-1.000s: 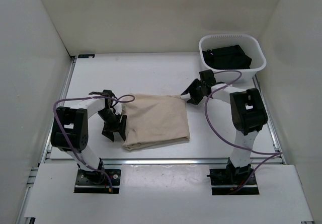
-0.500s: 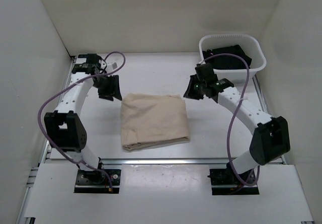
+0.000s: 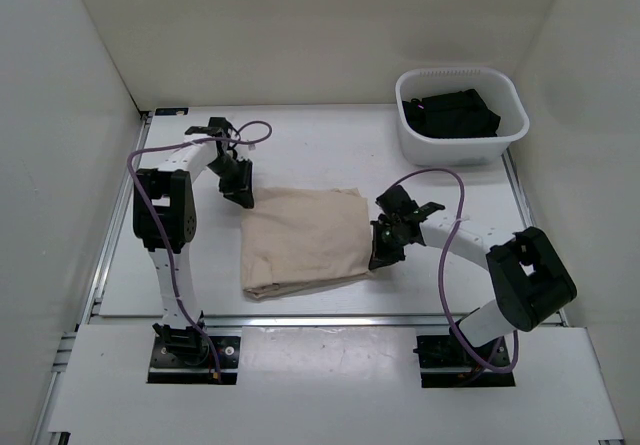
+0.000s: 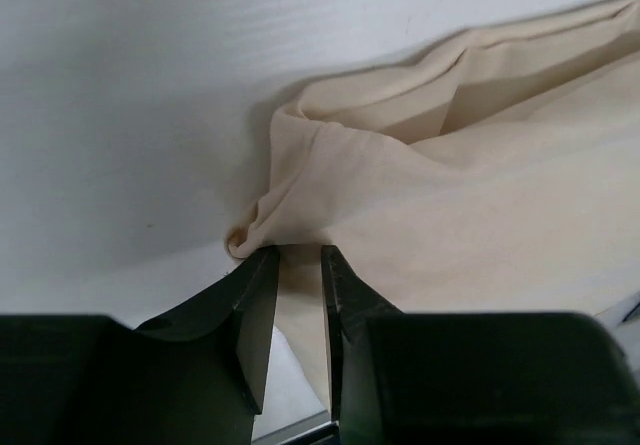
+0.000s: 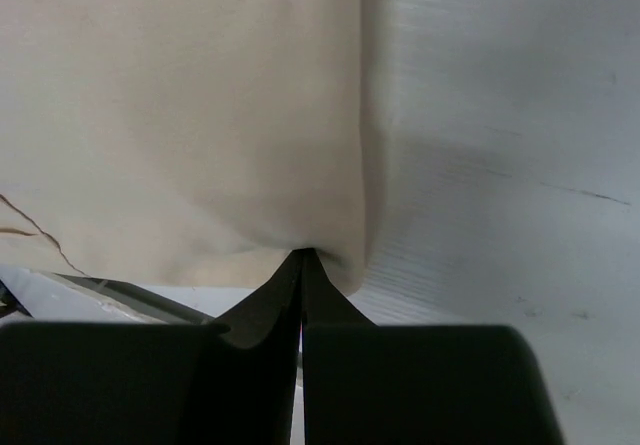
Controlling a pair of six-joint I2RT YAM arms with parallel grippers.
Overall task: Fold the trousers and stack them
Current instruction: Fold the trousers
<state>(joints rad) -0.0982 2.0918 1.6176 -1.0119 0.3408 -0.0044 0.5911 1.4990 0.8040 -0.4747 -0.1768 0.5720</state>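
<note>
Beige trousers (image 3: 310, 240) lie folded in the middle of the table (image 3: 320, 145). Left gripper (image 4: 298, 254), jaws narrow, pinches their far left corner; right gripper (image 5: 302, 257), clamped tight, nips their right edge.

The trousers (image 3: 308, 240) are light beige, of soft cloth, and they are folded in several layers into a flat packet, almost a square. The packet lies flat, well apart from the white basket (image 3: 455, 151), to the left of it and nearer to the front. The edge toward the basket is a smooth rounded fold. On the side away from the basket, the far corner is bunched and a little wrinkled
</note>
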